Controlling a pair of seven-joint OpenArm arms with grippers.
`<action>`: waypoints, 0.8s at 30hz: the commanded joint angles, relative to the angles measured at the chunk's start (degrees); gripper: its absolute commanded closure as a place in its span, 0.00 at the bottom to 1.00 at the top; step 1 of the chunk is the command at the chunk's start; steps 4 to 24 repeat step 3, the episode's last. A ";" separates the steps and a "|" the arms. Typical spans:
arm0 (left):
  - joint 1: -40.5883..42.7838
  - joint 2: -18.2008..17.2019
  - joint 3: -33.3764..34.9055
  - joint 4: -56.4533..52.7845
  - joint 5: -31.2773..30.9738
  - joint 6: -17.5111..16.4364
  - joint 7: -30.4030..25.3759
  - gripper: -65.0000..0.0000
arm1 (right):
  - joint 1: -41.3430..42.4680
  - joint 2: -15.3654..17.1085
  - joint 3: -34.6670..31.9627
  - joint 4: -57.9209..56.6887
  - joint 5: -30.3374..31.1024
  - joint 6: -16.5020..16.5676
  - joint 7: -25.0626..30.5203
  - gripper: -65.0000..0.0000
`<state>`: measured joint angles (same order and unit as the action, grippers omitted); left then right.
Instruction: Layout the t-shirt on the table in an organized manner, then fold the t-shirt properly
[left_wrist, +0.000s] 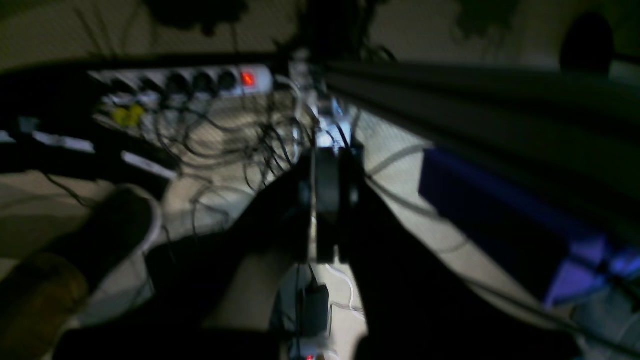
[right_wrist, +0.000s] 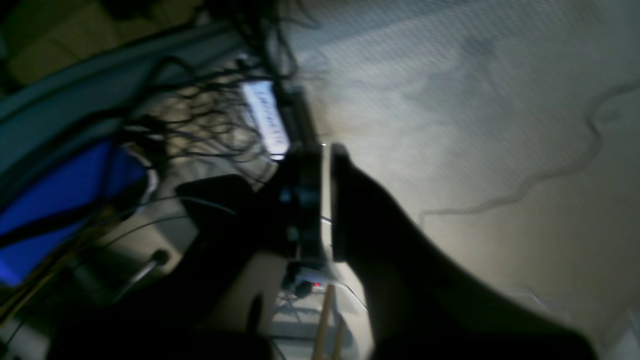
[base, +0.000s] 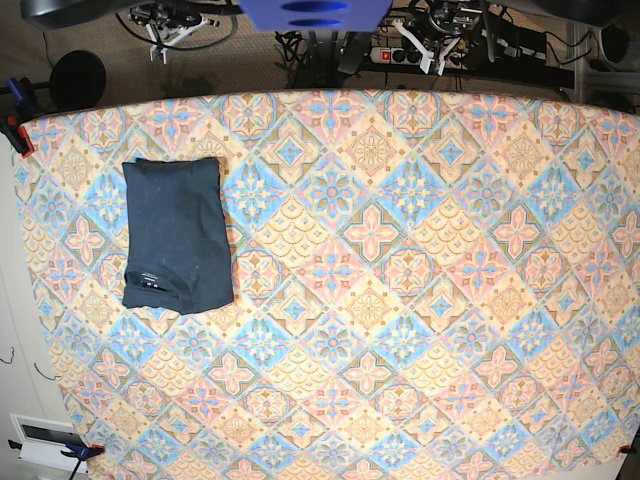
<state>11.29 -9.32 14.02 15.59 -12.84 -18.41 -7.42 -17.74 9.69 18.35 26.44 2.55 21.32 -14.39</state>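
The dark navy t-shirt (base: 178, 235) lies folded into a neat rectangle on the left part of the patterned table (base: 400, 300), with a small white label near its front edge. Both arms are drawn back beyond the table's far edge, well away from the garment. In the left wrist view, my left gripper (left_wrist: 325, 200) has its dark fingers pressed together and holds nothing. My right gripper (right_wrist: 326, 200) shows only a thin slit between its fingers and is also empty. Both wrist views look down at the floor. From the base view the left gripper (base: 432, 35) and right gripper (base: 165, 28) show at the top.
A power strip (left_wrist: 200, 82) with a lit red switch and tangled cables lies on the floor behind the table. Clamps (base: 12, 125) grip the cloth at the left corner. A blue part (base: 315, 12) hangs over the far edge at centre.
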 joint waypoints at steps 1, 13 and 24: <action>0.10 0.05 -0.09 0.01 -0.04 -0.18 -0.27 1.00 | 1.17 -0.68 -0.02 0.16 0.05 -0.35 0.28 0.95; 0.01 0.40 -0.09 0.19 -0.04 -0.18 -0.36 1.00 | 4.51 -2.53 -0.02 0.07 0.05 -1.59 0.28 0.95; 0.01 0.40 -0.09 0.19 -0.04 -0.18 -0.36 1.00 | 4.51 -2.53 -0.02 0.07 0.05 -1.59 0.28 0.95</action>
